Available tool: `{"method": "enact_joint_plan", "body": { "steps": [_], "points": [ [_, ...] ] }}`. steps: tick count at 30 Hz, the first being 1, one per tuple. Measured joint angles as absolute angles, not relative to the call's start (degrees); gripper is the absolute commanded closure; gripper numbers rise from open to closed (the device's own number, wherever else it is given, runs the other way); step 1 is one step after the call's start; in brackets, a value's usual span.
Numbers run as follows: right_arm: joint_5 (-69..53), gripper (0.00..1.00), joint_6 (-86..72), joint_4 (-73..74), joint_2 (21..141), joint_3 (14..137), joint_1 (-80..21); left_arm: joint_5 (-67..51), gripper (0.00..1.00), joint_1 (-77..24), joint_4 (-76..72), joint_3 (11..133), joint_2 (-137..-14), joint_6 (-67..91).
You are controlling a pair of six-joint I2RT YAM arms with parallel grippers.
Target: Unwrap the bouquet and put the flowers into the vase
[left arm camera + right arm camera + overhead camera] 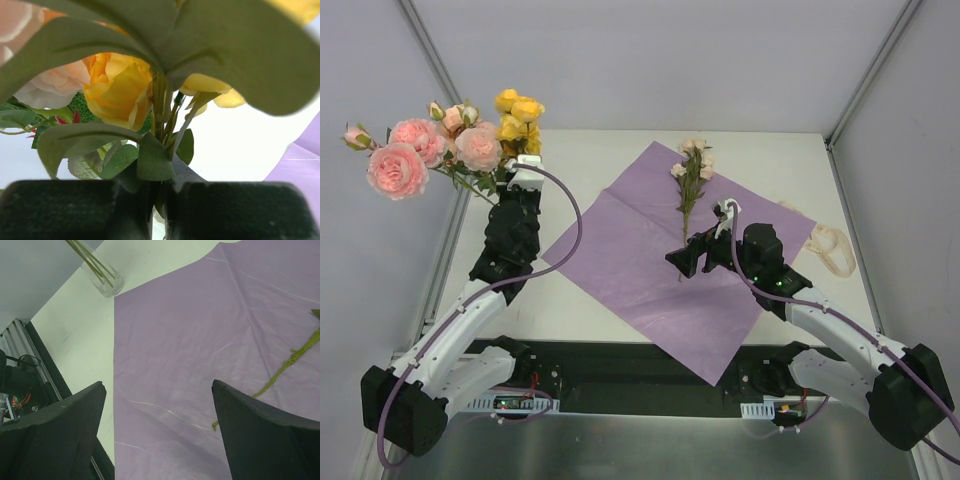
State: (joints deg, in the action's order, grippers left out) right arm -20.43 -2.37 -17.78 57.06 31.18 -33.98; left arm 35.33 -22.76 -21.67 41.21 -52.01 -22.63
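Your white table (770, 160) carries the purple paper (640, 270), spread flat. Seen from above, your left gripper (523, 178) holds the pink and yellow roses (450, 150) at the far left. Only its wrist camera shows the pads clamped tight on the green stems (170, 125). Your right gripper (685, 258) hovers over the paper, fingers wide and holding nothing, near the cream sprig (690, 185) lying on the sheet. Only the right wrist camera shows the vase (102, 277), just beside the paper's edge with stems inside. The cream ribbon (832, 250) lies at the right.

White table (605, 150), pale grey walls (670, 60)
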Motion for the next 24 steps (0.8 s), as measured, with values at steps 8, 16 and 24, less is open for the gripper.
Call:
{"method": "enact_joint_plan", "body": {
  "steps": [8,16,24],
  "points": [
    [-20.4,0.10,-2.4,-17.7,58.3,31.4,-34.0,36.2,0.26,-22.8,-19.5,41.3,-50.9,-19.6],
    [-19.9,0.09,-2.3,-15.2,62.7,34.5,-34.0,33.6,0.21,-22.8,-13.1,41.6,-45.0,-16.8],
    [-18.8,0.09,-2.2,-12.3,64.6,37.1,-34.0,30.5,0.47,-22.0,-11.0,45.7,-50.2,-15.9]
  ]
}}
